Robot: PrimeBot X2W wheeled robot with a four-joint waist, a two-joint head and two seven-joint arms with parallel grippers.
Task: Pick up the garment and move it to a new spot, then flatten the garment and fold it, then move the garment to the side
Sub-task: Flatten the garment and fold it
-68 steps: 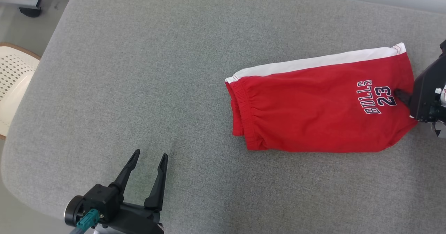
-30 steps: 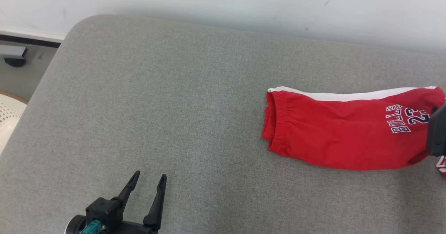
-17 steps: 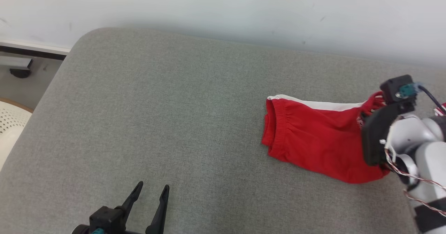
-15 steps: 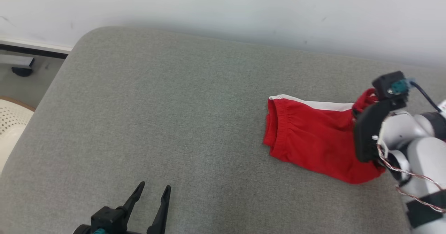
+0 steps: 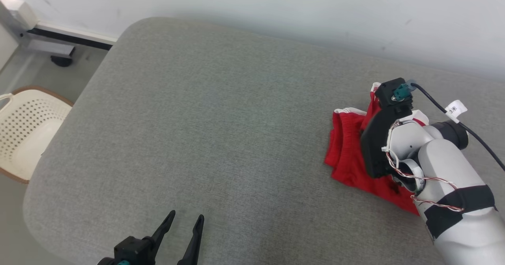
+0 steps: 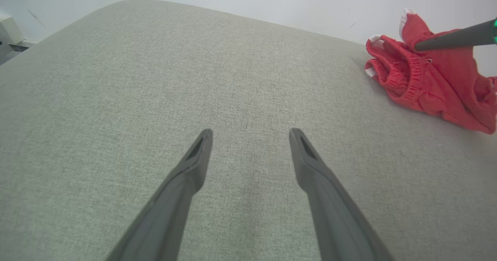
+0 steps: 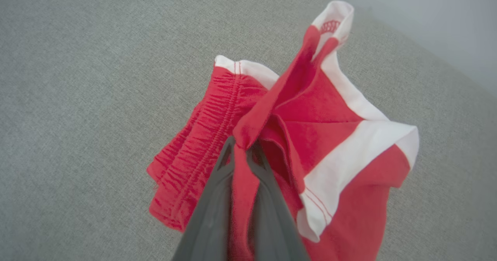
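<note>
My right gripper [image 7: 242,146] is pinched tight on a fold of the red garment [image 7: 194,164]. The white-trimmed leg end is lifted and the elastic waistband end rests on the grey worktop [image 5: 197,119], over on its right side. The cloth lay flat and its leg end is now coming over toward the waistband, so I judge I'm in the folding. Finishing the fold and setting aside are left. My left gripper [image 6: 250,136] hovers spread and empty, well apart.

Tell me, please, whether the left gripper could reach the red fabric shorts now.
Probably yes: only bare grey cushion separates the open left gripper from the red fabric shorts, held by the right gripper.
</note>
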